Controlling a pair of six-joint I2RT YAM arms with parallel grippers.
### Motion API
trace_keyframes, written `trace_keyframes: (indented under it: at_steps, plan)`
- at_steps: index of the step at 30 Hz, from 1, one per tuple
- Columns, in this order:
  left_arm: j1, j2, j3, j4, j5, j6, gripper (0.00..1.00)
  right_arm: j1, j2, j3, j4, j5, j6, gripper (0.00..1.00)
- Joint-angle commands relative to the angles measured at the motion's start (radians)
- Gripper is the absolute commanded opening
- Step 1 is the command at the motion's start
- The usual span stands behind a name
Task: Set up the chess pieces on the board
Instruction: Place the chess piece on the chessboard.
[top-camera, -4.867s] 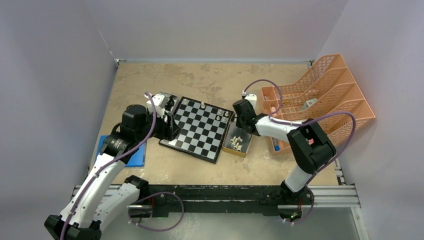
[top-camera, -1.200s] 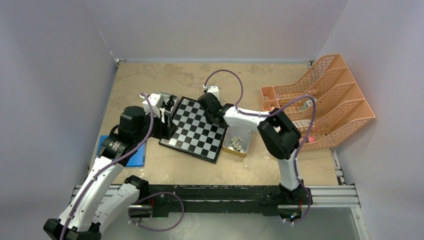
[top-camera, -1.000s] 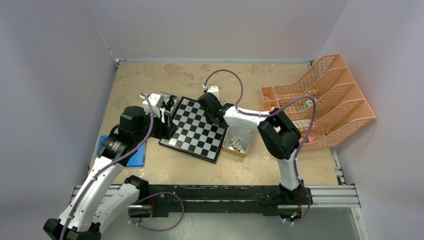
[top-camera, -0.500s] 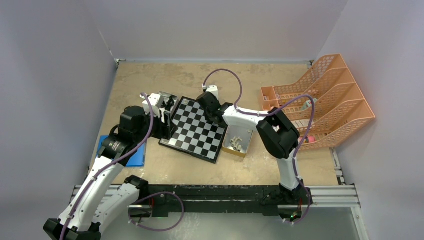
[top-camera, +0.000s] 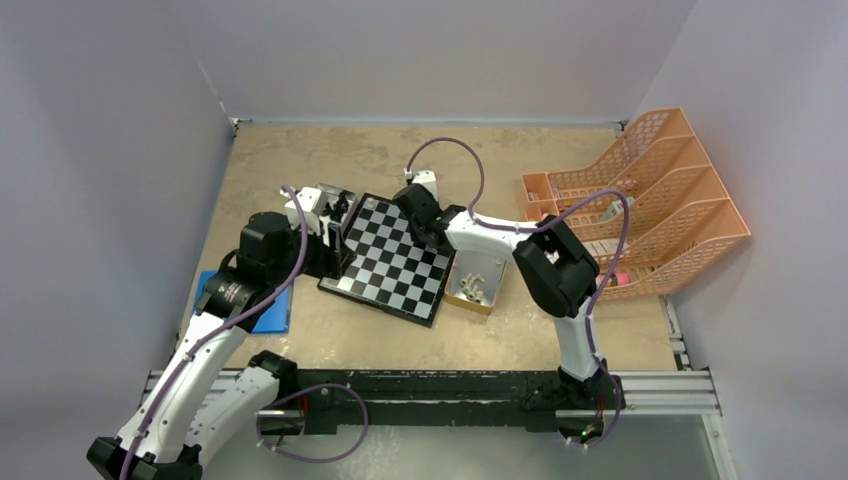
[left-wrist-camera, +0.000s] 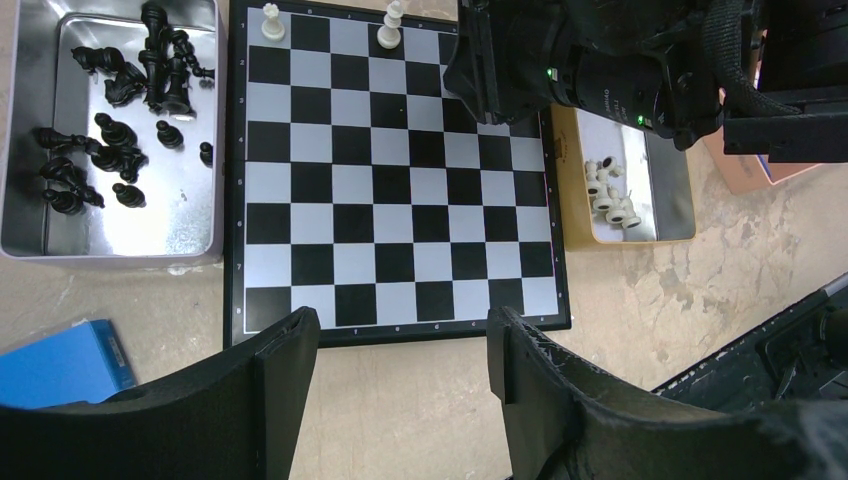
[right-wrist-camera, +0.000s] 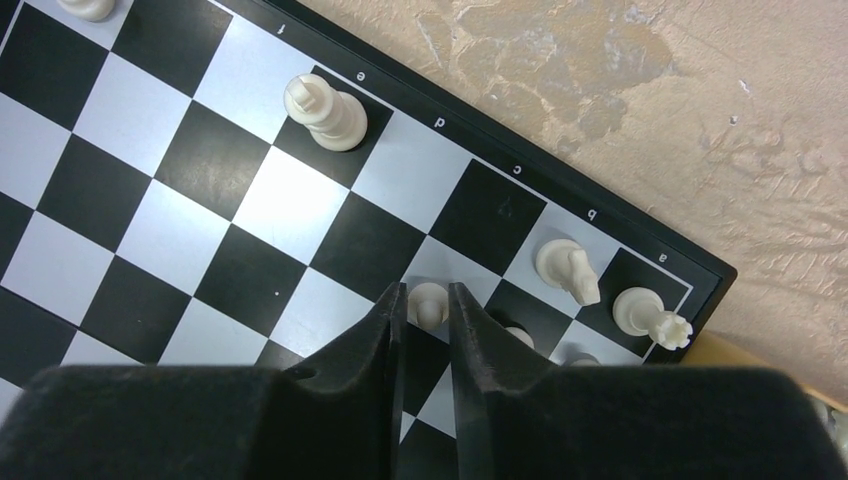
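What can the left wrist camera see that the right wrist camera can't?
Only the left wrist view shows the tray of black pieces, the tray of white pieces, a blue thing and the open left gripper. Only the right wrist view shows the white knight, the white rook and a white pawn between the fingers of the right gripper. Both show the board and the tall white piece on its edge row.
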Motion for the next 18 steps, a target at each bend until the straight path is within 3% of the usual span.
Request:
trace_keyframes:
  at_steps: [1, 7, 18]
  plan:
    - [0.001, -0.002, 0.004, 0.027, -0.004, -0.005, 0.63, -0.002, -0.007, 0.055, -0.013, 0.019, -0.019, 0.29]
    - [0.0, 0.006, 0.004, 0.025, -0.004, -0.005, 0.63, -0.002, -0.037, 0.091, -0.04, 0.021, -0.036, 0.37]
    - [0.001, 0.008, 0.005, 0.025, -0.01, -0.005, 0.63, -0.002, -0.234, -0.002, -0.055, -0.02, -0.015, 0.39]
